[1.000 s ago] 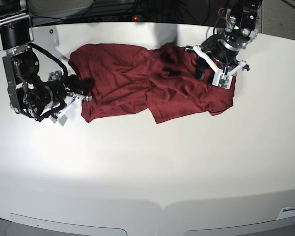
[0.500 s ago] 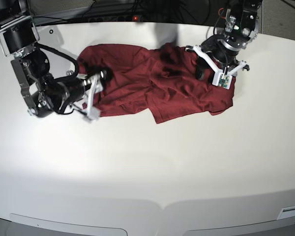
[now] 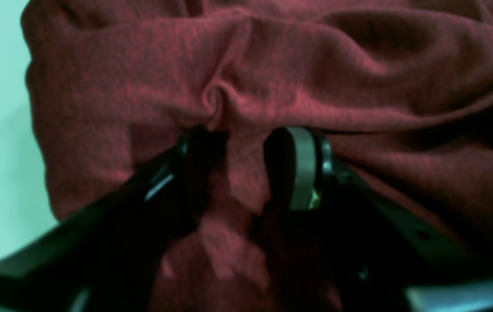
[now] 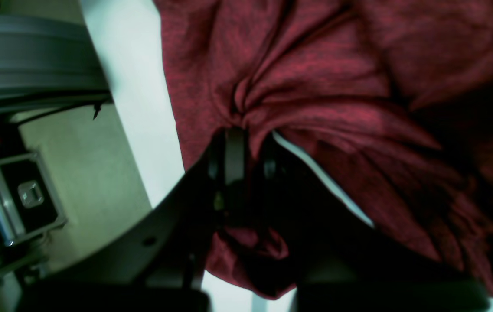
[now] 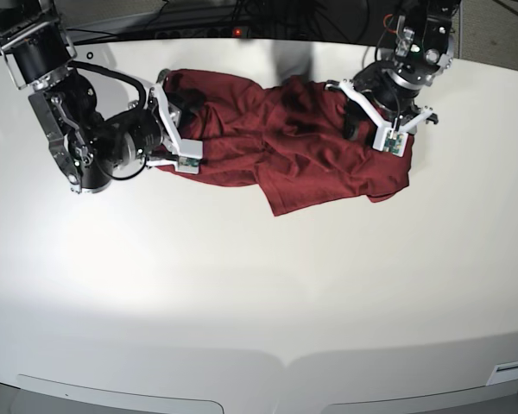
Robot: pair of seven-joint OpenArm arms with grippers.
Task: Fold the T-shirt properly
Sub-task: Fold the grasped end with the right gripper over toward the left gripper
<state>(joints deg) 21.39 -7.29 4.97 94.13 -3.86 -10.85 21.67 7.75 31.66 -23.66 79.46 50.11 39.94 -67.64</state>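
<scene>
Base view shows bare white table (image 5: pixel 259 285) nearest the camera, and beyond it the maroon T-shirt (image 5: pixel 285 147) lying crumpled across the far half, one hem corner pointing toward the near edge. On that view's left, the right gripper (image 5: pixel 174 110) sits over the shirt's end; its wrist camera shows the fingers (image 4: pixel 234 160) drawn close together with a gathered pleat of fabric pinched between them — a grip on the T-shirt. On the opposite side, the left gripper (image 5: pixel 373 116) is up off the table amid the cloth; its fingers (image 3: pixel 300 167) stand apart with a ridge of fabric between them, though whether they actually clamp it is hard to tell.
</scene>
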